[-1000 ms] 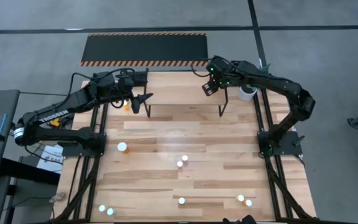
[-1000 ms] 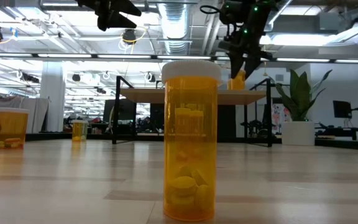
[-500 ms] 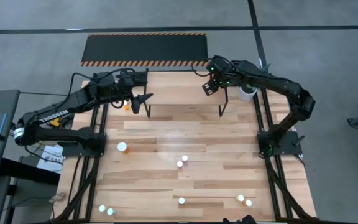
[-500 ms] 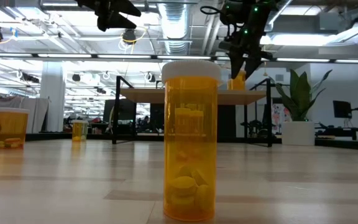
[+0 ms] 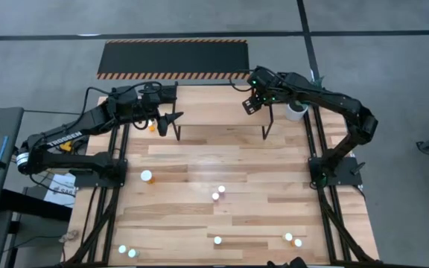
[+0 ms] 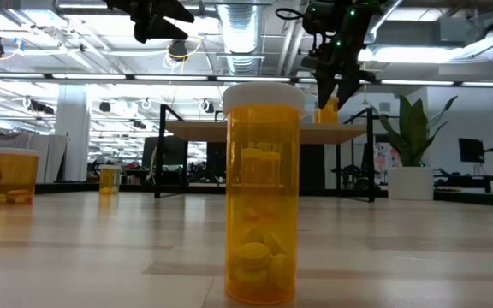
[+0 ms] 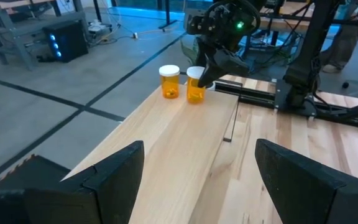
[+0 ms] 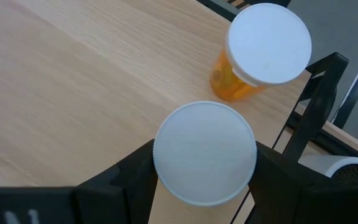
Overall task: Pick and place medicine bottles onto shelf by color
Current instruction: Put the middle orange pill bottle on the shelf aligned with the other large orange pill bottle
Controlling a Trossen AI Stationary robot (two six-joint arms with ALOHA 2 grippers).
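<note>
Right gripper (image 8: 205, 180) sits over the right end of the shelf (image 7: 185, 134), fingers on both sides of a white-capped orange bottle (image 8: 205, 163); whether they are gripping or have just let go is not clear. From the left wrist view that bottle (image 7: 196, 85) looks to be standing on the shelf top. A second orange bottle (image 8: 263, 53) stands just beside it, near the shelf's end edge.

So two orange bottles are on the shelf, likely a colour group started. Left: about nine bottles on the table (image 5: 199, 156), including one orange with a white cap (image 5: 147, 176) at left, a pair mid-table (image 5: 218, 193), two greenish ones (image 5: 126, 251) at the front left corner, and more along the front edge.

Left gripper (image 5: 171, 119) hovers at the shelf's left end, fingers wide apart, empty.

Room: most of the shelf top is bare. The placed pair crowds the right end edge, with a white pot (image 5: 296, 111) just beyond. Tight spacing between the two bottles; a straight-up retreat looks safest.
</note>
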